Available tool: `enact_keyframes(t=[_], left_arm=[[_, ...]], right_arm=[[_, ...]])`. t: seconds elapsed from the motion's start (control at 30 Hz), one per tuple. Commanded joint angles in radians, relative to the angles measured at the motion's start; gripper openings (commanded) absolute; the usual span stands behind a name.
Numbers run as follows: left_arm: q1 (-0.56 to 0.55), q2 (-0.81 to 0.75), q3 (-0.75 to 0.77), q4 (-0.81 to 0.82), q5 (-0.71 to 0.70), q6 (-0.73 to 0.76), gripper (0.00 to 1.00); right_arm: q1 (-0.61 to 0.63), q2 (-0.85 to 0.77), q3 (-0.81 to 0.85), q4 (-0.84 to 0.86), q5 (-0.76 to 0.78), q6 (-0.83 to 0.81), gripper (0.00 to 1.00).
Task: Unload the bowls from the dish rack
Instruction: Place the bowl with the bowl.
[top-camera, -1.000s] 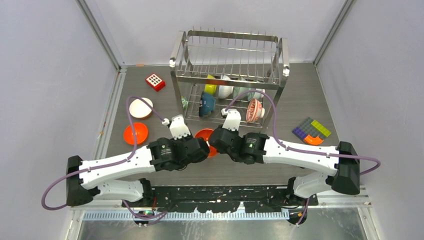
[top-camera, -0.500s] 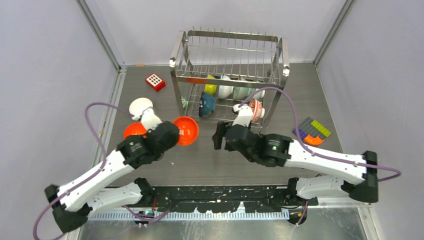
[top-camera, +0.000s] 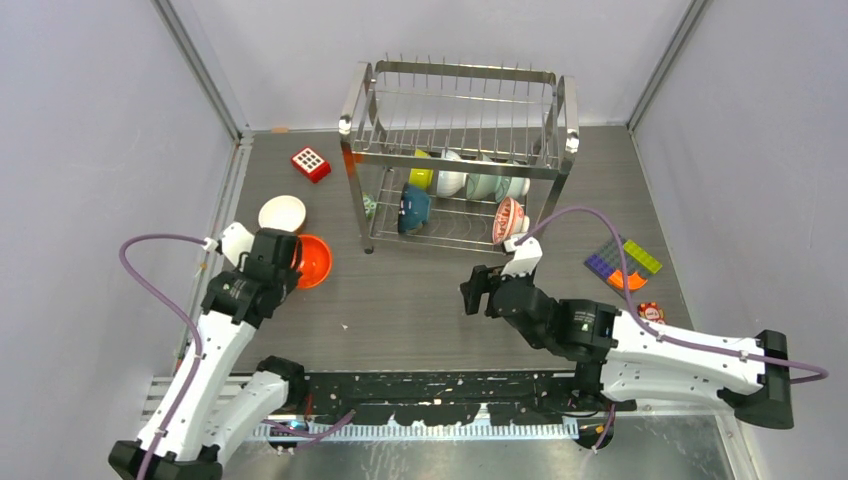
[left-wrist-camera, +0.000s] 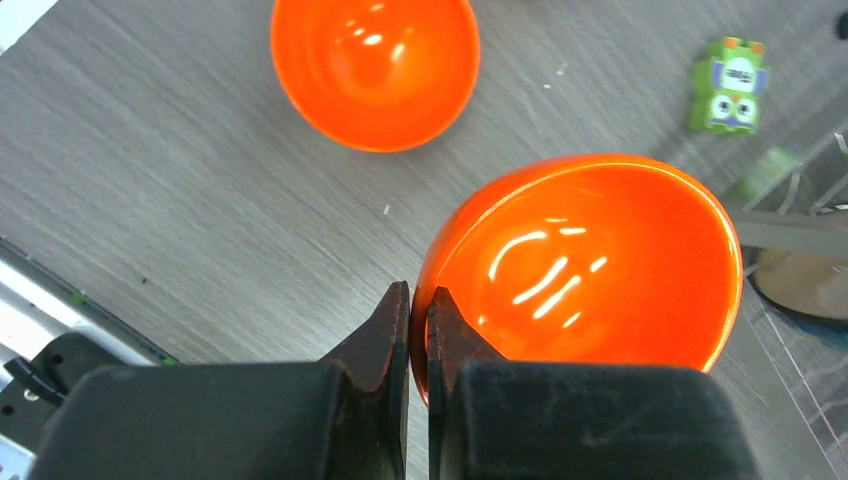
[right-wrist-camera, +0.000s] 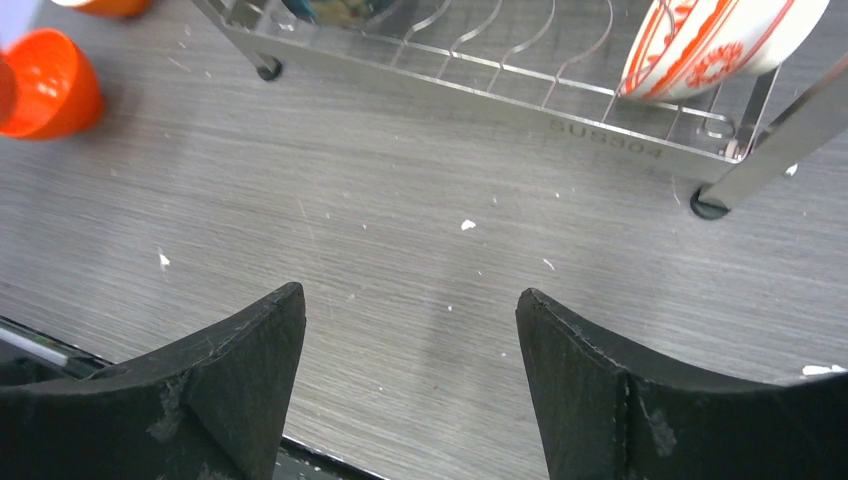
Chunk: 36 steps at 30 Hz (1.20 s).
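My left gripper (left-wrist-camera: 418, 300) is shut on the rim of an orange bowl (left-wrist-camera: 590, 270), held at the left of the table (top-camera: 312, 260). A second orange bowl (left-wrist-camera: 375, 70) sits on the table just beyond it, and a white bowl (top-camera: 282, 213) lies close by. The dish rack (top-camera: 460, 95) stands at the back centre. Its lower tier holds yellow (top-camera: 422, 176), white (top-camera: 450, 181), teal (top-camera: 486, 186), dark blue (top-camera: 413, 208) and red-and-white (top-camera: 508, 220) bowls. My right gripper (top-camera: 478, 290) (right-wrist-camera: 410, 310) is open over bare table in front of the rack, near the red-and-white bowl (right-wrist-camera: 720, 45).
A red block with white dots (top-camera: 311, 163) lies left of the rack. Flat coloured bricks (top-camera: 623, 262) and a small round red piece (top-camera: 650, 312) lie at the right. A green toy (left-wrist-camera: 727, 85) sits by the rack's left foot.
The right gripper opened and let go of the orange bowl at the table's centre, then drew back right. The left arm swung left, carrying that bowl toward the other bowls.
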Motion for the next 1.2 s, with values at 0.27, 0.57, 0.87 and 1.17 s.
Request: enact_keyframes(t=[0.27,0.57,0.87,1.17], left_arm=[[0.334,0.118,0.011,0.08,0.148,0.039,0.0],[0.536,0.192,0.048,0.154,0.229,0.083,0.0],[0.683,0.277,0.01,0.265,0.353,0.076,0.0],[0.692,0.332,-0.033,0.293,0.343,0.08,0.0]], right_arm=[[0.003,-0.143,-0.041,0.062,0.048,-0.118,0.81],[0.003,-0.263,-0.102,0.055,0.038,-0.124,0.82],[0.003,-0.3,-0.107,0.039,0.037,-0.129,0.82],[0.002,-0.302,-0.112,0.018,0.055,-0.118,0.82]])
